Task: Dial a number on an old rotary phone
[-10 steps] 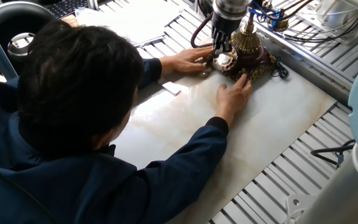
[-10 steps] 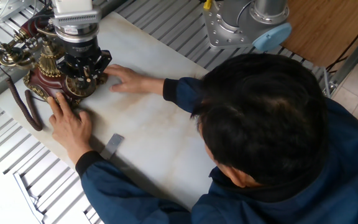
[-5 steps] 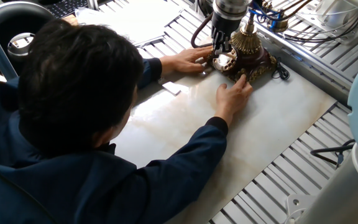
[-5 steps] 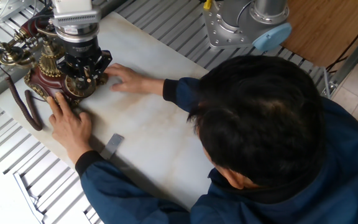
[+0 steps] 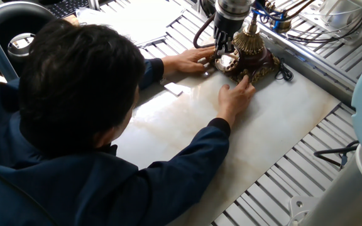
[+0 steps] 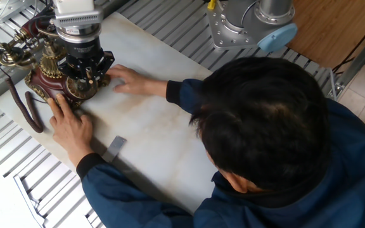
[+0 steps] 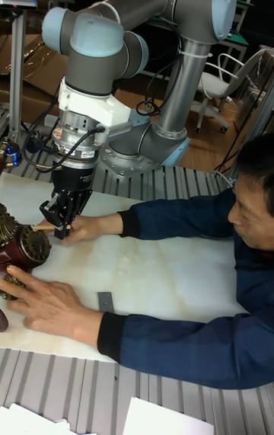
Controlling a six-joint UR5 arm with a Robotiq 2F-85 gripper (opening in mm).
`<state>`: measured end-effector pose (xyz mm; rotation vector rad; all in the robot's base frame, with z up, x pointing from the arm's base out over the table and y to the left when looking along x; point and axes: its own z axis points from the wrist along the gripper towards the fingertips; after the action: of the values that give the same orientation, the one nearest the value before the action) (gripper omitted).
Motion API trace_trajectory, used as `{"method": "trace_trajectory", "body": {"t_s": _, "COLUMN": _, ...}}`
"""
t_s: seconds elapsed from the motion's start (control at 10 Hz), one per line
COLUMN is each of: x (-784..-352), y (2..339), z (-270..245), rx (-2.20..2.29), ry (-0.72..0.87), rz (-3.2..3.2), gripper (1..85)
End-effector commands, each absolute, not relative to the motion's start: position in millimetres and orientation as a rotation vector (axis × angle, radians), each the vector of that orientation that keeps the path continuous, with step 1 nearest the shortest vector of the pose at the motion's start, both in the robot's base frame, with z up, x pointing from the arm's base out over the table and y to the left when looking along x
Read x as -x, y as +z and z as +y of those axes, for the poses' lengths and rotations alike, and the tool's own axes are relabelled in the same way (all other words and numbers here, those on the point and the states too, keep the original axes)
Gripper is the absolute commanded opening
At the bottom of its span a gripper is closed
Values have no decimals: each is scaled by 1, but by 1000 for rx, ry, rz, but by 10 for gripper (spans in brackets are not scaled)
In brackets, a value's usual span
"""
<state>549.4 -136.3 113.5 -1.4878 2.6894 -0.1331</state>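
Hovering over the old rotary phone (image 6: 59, 79) dial, claw (image 7: 61, 231) pressed together, man's hands (image 5: 233, 97) bracing base

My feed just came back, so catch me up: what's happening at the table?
The arm's claw is down at the dial of the phone, which sits on the white board. The claw is shut. A person leans over the table, one hand pressed against the phone's base and the other hand flat beside it, apparently steadying it. A small grey piece lies on the board.
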Motion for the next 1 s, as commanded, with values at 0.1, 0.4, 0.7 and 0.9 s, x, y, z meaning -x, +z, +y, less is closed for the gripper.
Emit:
{"method": "trace_trajectory", "body": {"t_s": 0.1, "x": -543, "y": 114, "z": -132, "rx": 1432, "ry": -113, "rz": 2714, "gripper": 20}}
{"method": "trace_trajectory", "body": {"t_s": 0.4, "x": -543, "y": 111, "z": -122, "rx": 1376, "ry": -94, "rz": 2721, "gripper": 20}}
{"method": "trace_trajectory", "body": {"t_s": 0.7, "x": -544, "y": 106, "z": -119, "rx": 1351, "ry": -91, "rz": 2715, "gripper": 20}}
{"method": "trace_trajectory", "body": {"t_s": 0.9, "x": -544, "y": 104, "z": -117, "rx": 1334, "ry": -105, "rz": 2720, "gripper": 20}}
